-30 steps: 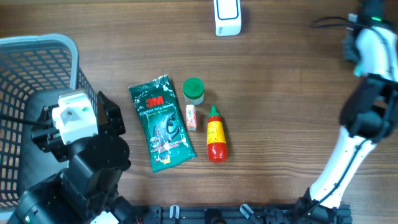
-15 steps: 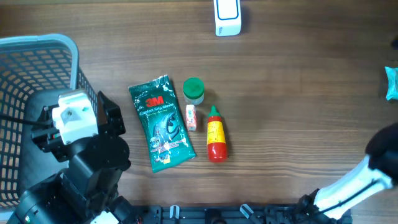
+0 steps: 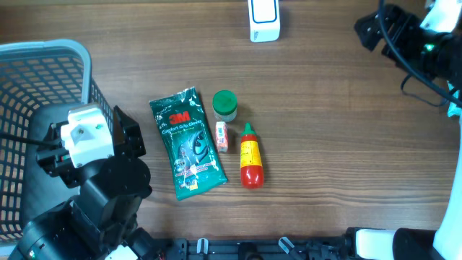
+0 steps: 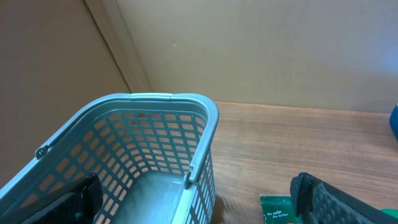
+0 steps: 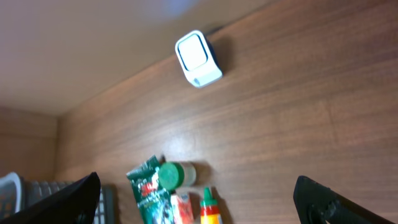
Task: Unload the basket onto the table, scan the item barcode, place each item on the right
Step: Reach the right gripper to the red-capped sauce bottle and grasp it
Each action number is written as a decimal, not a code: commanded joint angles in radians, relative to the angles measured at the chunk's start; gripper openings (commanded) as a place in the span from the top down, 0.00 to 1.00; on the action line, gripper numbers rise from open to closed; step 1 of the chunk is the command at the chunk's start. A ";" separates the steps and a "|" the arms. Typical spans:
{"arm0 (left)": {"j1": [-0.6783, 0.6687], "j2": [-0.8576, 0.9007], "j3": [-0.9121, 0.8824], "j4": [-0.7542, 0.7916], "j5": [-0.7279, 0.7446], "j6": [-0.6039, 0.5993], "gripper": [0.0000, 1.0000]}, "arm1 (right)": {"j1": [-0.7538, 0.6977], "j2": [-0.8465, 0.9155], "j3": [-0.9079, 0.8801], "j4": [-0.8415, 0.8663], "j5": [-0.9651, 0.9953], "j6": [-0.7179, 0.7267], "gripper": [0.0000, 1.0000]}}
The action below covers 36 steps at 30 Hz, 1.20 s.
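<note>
As I read the overhead view, stock on the tabletop (image 3: 325, 144): green packet (image 3: 186, 143), green-lidded jar (image 3: 224, 105), small carton (image 3: 222, 136) and red bottle (image 3: 250, 156), clustered mid-frame; white scanner (image 3: 264, 20), top edge, well apart from them; grey basket (image 3: 43, 48), left. Left end effector (image 4: 196, 186): fingers apart, empty, above the basket. Right end effector (image 5: 198, 186): fingers apart, empty, upper right.

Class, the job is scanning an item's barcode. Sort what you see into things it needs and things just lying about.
For the job: white scanner, 3M packet, green-lidded jar, small box, red bottle (any could be scanned).
Lying about: basket, probably.
</note>
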 commanded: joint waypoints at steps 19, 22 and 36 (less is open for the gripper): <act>-0.001 -0.002 0.001 0.003 0.001 0.005 0.00 | 0.212 0.030 -0.252 -0.068 -0.068 -0.189 0.00; -0.001 -0.002 0.001 0.003 0.001 0.005 0.00 | 0.335 0.032 -0.501 0.020 -0.087 -0.144 0.00; -0.001 -0.002 0.001 0.003 0.001 0.005 0.00 | 0.822 0.143 -0.995 0.542 0.130 0.199 0.00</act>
